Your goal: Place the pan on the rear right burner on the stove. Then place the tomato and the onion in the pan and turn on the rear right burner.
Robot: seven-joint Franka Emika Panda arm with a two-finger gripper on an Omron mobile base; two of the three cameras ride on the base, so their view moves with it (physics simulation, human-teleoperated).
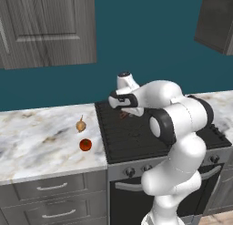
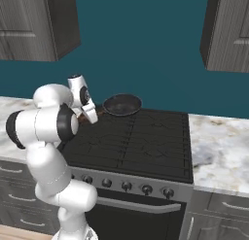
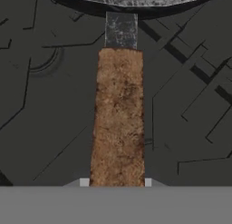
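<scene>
1. A white robot arm reaches over the stove (image 2: pixel 146 142), a wide black gas cooktop with a grey steel front and a row of round knobs.
2. The gripper (image 3: pixel 116 182) is closed on the end of the brown wooden handle of the pan (image 2: pixel 121 104); in the hand view the handle runs straight away from between the two finger tips to the pan's dark rim.
3. The small round black pan is held above the back of the stove, towards its left side as seen in the right base view. Whether it touches the grate I cannot tell.
4. The rear right burner (image 2: pixel 163 121) is bare.
5. On the marble counter (image 1: pixel 32 137) left of the stove, the tan onion (image 1: pixel 81 125) lies just behind the red tomato (image 1: pixel 85 145), near each other but apart.
</scene>
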